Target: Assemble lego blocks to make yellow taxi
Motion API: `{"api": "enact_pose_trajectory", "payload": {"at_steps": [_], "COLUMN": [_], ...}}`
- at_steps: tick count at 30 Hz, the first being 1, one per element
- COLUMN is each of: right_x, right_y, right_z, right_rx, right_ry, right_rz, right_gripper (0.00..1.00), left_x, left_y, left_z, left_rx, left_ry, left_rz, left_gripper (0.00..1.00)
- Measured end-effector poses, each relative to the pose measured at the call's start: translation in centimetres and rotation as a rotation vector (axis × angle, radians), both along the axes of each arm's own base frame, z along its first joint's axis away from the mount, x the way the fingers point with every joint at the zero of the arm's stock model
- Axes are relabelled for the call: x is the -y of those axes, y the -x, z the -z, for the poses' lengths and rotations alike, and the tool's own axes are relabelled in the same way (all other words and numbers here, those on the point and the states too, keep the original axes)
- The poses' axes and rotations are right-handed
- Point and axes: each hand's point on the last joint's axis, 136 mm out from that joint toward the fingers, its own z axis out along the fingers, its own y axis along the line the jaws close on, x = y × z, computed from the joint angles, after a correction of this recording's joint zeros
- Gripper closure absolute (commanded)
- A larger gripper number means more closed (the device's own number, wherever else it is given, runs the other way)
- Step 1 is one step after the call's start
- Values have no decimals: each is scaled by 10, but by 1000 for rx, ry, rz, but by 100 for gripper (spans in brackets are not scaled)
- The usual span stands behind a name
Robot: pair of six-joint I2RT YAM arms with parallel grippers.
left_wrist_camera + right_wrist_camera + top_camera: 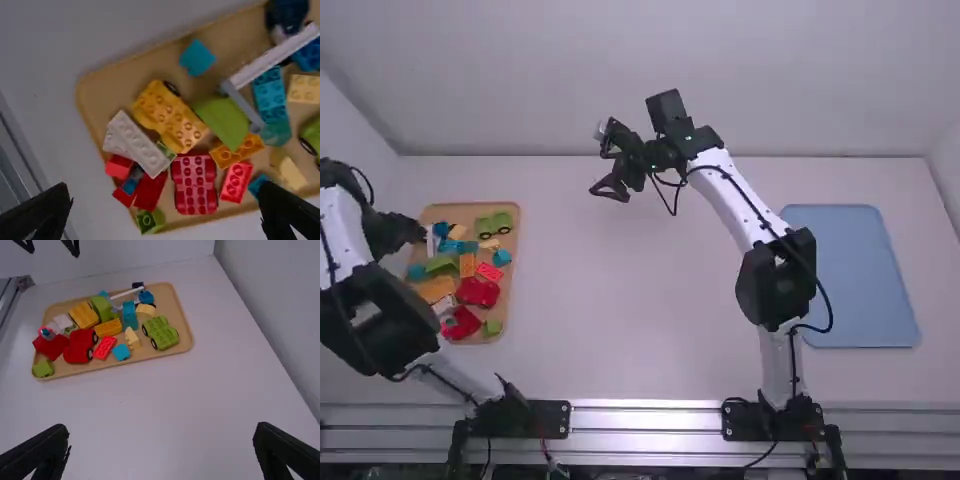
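1. Up by the tray's [463, 210] left edge, your left gripper [414, 232] is moving with fingers spread.
2. Your yellow car base [170, 117] is lying in that tray, apart from the left gripper, just beside a white brick [139, 144].
3. You're holding the right gripper [597, 161] spread above the bench [650, 300], well apart from the yellow car base.

Looks like smooth, matt wood on the tan rounded tray [107, 92]. Looks like studded plastic on the yellow wheeled block [170, 117]. Gleams like metal along the silvery rail [645, 420].
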Motion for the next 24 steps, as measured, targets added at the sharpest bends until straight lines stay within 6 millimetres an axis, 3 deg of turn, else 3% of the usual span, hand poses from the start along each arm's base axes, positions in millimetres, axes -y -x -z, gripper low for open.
{"api": "enact_pose_trajectory", "payload": {"at_steps": [9, 12, 14, 15, 18, 24], "right_x": [0, 0, 0, 0, 0, 3], "right_y": [0, 0, -1, 0, -1, -3], "right_z": [0, -1, -1, 0, 0, 5], "right_rx": [1, 2, 2, 0, 1, 0], "right_ry": [-1, -3, -3, -2, 4, 30], "right_rz": [0, 1, 1, 1, 8, 25], "right_gripper": [2, 2, 2, 1, 1, 1], "left_x": [12, 21, 29, 32, 34, 23], "left_y": [-16, -10, 0, 7, 20, 8], "left_z": [45, 62, 74, 80, 92, 101], "left_rx": [49, 33, 1, -22, -60, 15], "left_ry": [54, 96, 123, 131, 123, 73], "left_rz": [105, 111, 73, 30, -71, -153], "left_gripper": [1, 0, 2, 9, 8, 12]}}
